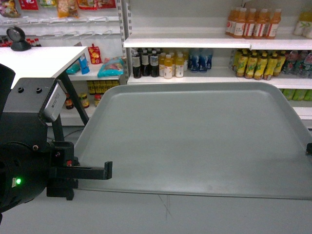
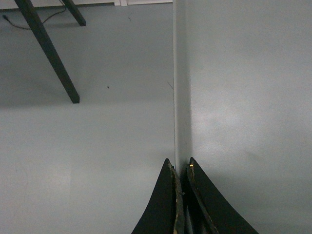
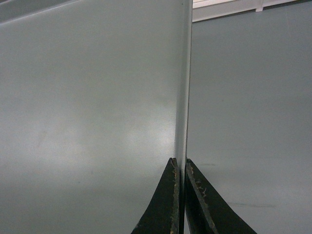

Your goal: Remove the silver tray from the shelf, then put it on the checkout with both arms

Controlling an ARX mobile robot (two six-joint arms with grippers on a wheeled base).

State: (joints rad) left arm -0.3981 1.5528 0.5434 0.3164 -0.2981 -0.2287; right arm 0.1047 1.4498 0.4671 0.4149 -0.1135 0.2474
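The silver tray (image 1: 195, 136) hangs level in the air in front of me, off the shelf (image 1: 185, 43), which stands behind it. My left gripper (image 1: 105, 170) is shut on the tray's left rim; in the left wrist view that rim (image 2: 181, 97) runs straight up from the left gripper (image 2: 179, 168). At the right border of the head view only a sliver of my right gripper (image 1: 308, 147) shows. The right wrist view has the right gripper (image 3: 180, 165) shut on the tray's right rim (image 3: 183, 97). The checkout (image 1: 39, 61) lies at the upper left.
A round black scanner (image 1: 18, 38) stands on the checkout, whose dark slanted legs (image 2: 48, 53) reach the grey floor (image 2: 87, 146) left of the tray. Bottles of drink (image 1: 165, 63) fill the shelves behind. Snack packets (image 1: 109, 67) lie on a lower board.
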